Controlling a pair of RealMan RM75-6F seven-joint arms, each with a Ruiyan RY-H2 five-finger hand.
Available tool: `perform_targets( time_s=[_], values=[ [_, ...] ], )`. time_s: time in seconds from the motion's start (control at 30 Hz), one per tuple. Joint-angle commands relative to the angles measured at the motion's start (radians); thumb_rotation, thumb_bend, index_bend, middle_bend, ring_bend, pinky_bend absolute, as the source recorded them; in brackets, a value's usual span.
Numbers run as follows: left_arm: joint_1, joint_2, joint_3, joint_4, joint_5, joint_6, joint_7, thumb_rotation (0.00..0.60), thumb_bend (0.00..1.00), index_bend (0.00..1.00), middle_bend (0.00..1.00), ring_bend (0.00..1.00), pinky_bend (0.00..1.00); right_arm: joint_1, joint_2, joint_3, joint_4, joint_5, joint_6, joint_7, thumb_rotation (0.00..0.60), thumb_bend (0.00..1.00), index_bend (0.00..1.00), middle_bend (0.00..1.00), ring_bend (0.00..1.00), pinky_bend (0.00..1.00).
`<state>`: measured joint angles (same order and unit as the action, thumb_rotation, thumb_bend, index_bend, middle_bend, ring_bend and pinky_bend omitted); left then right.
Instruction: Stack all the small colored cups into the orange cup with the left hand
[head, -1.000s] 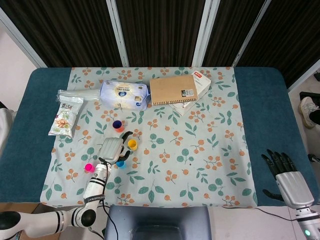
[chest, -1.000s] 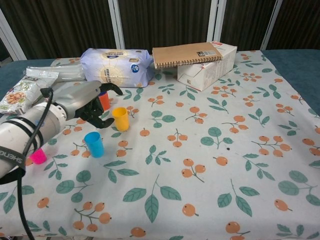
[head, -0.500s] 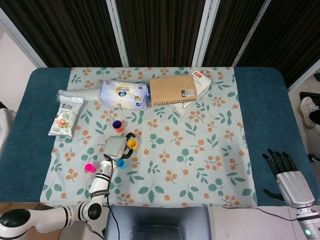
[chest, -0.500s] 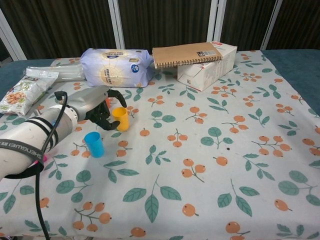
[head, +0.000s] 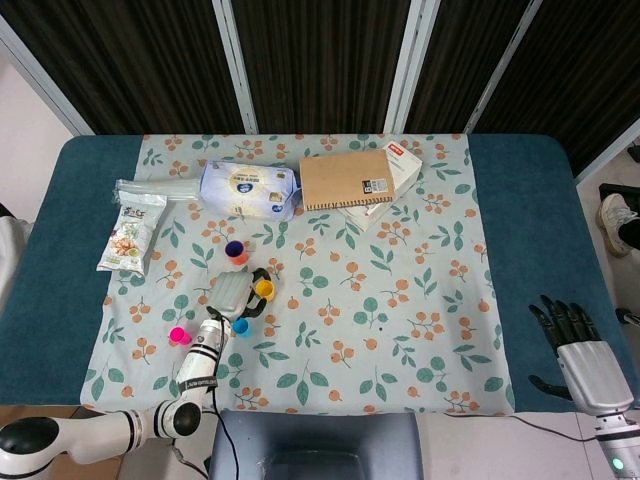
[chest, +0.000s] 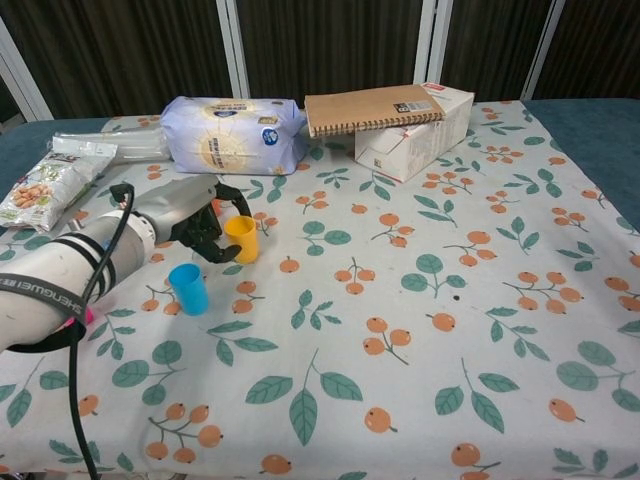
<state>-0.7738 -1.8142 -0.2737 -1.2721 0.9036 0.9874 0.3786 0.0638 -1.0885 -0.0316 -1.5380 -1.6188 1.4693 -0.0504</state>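
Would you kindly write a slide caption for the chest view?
Left hand reaching its fingers around the yellow cup, blue cup nearby.

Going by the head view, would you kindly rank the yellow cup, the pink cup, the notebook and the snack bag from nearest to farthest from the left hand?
1. Yellow cup, at the fingers of the left hand.
2. Pink cup, lower left.
3. Snack bag, far left.
4. Notebook, up at the back right.
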Motion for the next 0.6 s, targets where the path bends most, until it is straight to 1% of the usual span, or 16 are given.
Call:
perform_targets(
  time_s=[0.03,0.2,0.33,0.5,0.53,0.6],
  values=[
    [-0.006,-0.001,-0.005,0.007,-0.005,-0.012,-0.006,0.6,0.37,0.48,1.0,1.0,1.0,-0.003,0.0,0.005,0.001,0.005,0.006,0.003,0.6,0.21,0.0,0.0,0.0,0.0],
    [-0.006,-0.001,-0.01,0.0,0.001,-0.004,-0.015,0.6,0.37,0.56,1.0,1.0,1.0,-0.003,0.001,0.003,0.001,0.002,0.005,0.005,0.6,0.21,0.0,0.0,0.0,0.0],
    [-0.001,0.006,-0.026,-0.018,0.011,0.017,-0.037,0.6,0.37,0.58,1.0,1.0,1.0,-0.005,0.003,0.003,0.001,0.001,0.007,0.009,0.6,0.21,0.0,0.0,0.0,0.0],
    [0.0,0.054,-0.083,-0.047,0.014,0.037,-0.081,0.6,0.36,0.59,1.0,1.0,1.0,-0.006,0.01,0.002,0.0,-0.002,0.01,0.022,0.6,0.21,0.0,0.0,0.0,0.0],
    [-0.003,0.066,-0.101,-0.042,0.012,0.044,-0.088,0.6,0.36,0.59,1.0,1.0,1.0,-0.007,0.011,0.001,0.0,-0.003,0.011,0.024,0.6,0.21,0.0,0.0,0.0,0.0],
    [-0.009,0.08,-0.122,-0.026,0.007,0.052,-0.09,0.6,0.37,0.59,1.0,1.0,1.0,-0.006,0.012,0.001,0.0,-0.003,0.01,0.028,0.6,0.21,0.0,0.0,0.0,0.0]
  ],
)
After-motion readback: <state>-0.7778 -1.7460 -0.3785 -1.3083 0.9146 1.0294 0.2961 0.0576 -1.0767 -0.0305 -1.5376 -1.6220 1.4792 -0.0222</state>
